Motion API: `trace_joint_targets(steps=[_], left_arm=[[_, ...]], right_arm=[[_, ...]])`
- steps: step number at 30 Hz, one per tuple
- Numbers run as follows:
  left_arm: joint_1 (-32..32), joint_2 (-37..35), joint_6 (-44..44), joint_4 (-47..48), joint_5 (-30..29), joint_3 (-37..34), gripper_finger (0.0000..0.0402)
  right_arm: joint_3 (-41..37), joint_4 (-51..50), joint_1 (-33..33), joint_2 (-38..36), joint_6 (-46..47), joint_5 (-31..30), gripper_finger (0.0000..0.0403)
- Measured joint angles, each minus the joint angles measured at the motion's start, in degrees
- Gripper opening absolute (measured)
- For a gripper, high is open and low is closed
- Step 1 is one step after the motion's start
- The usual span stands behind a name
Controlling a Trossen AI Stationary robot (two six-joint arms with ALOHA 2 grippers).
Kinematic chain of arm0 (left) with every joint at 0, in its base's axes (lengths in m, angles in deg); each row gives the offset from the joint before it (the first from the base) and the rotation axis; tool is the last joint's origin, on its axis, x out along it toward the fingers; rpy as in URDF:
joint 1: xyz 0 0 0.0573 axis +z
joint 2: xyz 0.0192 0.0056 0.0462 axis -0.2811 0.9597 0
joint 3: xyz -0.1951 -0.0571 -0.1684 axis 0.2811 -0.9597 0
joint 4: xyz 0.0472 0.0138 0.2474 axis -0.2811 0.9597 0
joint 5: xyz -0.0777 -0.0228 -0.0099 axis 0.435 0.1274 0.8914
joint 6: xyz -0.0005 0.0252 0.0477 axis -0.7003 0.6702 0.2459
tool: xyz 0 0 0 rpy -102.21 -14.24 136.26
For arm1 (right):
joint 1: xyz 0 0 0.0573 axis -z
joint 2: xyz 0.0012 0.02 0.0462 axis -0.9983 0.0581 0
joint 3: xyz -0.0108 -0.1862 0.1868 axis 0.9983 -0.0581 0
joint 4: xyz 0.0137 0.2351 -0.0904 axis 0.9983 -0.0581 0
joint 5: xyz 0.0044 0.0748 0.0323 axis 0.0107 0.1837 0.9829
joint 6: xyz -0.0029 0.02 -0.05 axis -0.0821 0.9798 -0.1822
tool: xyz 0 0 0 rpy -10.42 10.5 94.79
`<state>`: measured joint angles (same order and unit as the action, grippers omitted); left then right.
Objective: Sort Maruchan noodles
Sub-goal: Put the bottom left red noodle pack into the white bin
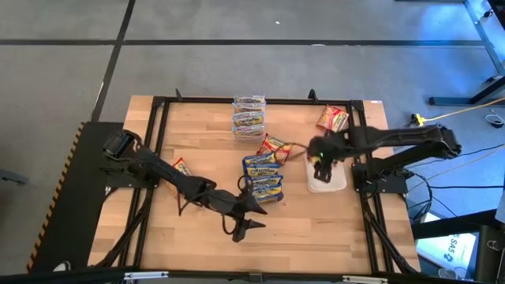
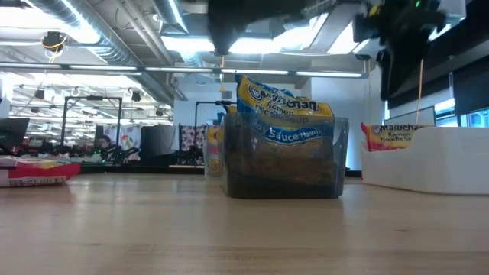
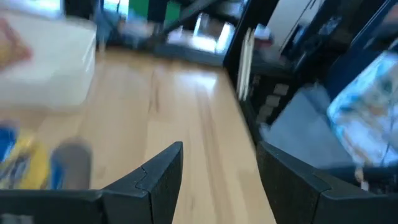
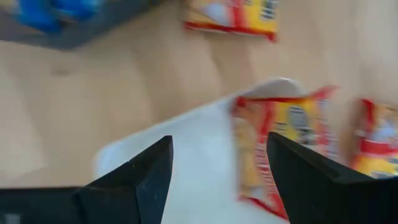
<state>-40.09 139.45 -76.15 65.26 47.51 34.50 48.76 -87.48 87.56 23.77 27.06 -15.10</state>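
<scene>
Right gripper (image 1: 319, 167) hangs open and empty over the white tray (image 1: 334, 181) near the tabletop's right edge, a red-banded packet (image 4: 273, 143) lying at the tray's rim. Blue-banded packets (image 1: 262, 175) sit mid-table beside the open left gripper (image 1: 251, 214). Risk: that packet, lying across the rim, could slide off.

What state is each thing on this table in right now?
Left pincer: open, empty, above bare wood.
Right pincer: open, empty, above the white tray.
White rectangular tray: one red-banded packet lying in it.
Clear plastic tub: holds blue-banded crinkly noodle packets.
</scene>
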Motion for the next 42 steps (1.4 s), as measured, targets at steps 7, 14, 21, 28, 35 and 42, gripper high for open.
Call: trace_joint_targets(steps=[7,14,21,28,35,42], left_arm=[[-0.78,-10.38,-10.79,25.26,-2.94,0.11,0.0199],[-2.32,-18.76,-35.35,65.74,-9.06,0.04,0.0199],[0.49,-19.56,-59.06,96.68,-5.7,-0.65,0.0198],[8.21,-19.47,-54.98,95.18,6.04,-9.72,0.0198],[13.34,-19.49,-46.3,92.38,7.8,-15.09,0.0198],[10.92,-19.47,-37.65,81.74,7.91,-16.6,0.0198]], right_arm=[[-0.73,7.67,-19.14,-0.4,13.53,-5.29,0.0236],[-6.91,27.6,-36.42,0.14,21.11,-14.39,0.0236],[-9.86,40.55,-46.29,4.82,23.36,-21.47,0.0236],[-10.19,44.01,-49.88,11.35,24.33,-23.72,0.0236],[-10.19,43.98,-50.06,14.18,25.43,-23.35,0.0236],[-10.19,43.99,-50.06,14.38,25.54,-23.35,0.0236]])
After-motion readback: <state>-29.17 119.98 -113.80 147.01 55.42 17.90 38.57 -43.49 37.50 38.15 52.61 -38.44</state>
